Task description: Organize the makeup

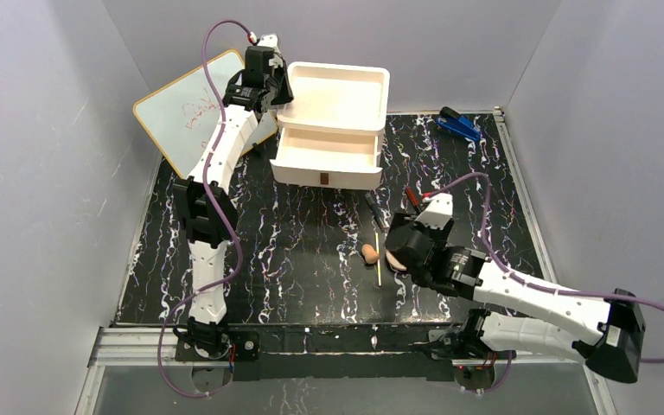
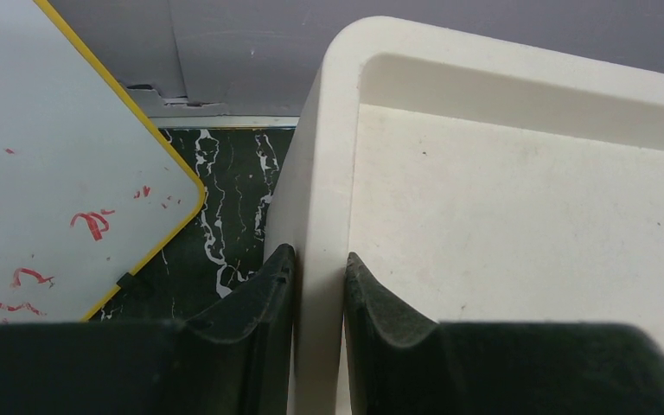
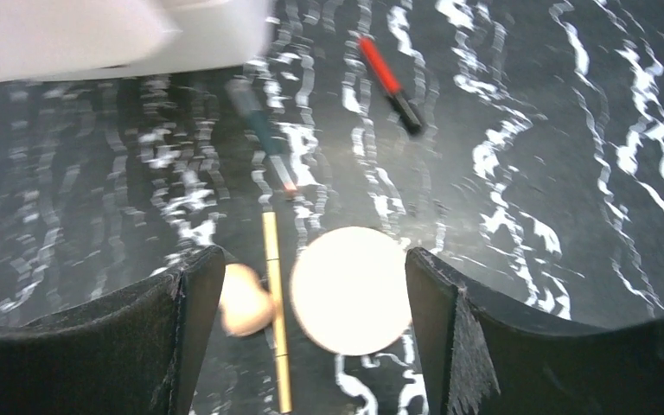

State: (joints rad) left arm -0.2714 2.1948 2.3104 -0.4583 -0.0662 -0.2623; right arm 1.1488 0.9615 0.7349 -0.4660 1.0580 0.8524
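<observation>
Two fingers of the left gripper pinch the rim of the white plastic drawer box. The right gripper gapes wide over the round pinkish-tan disc, thin yellow stick and tan egg-shaped sponge, its edge behind a finger, on the black marbled table. A dark pencil beyond them is blurred.

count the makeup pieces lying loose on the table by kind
round disc: 1
egg sponge: 1
yellow stick: 1
pencils: 2
total: 5
</observation>
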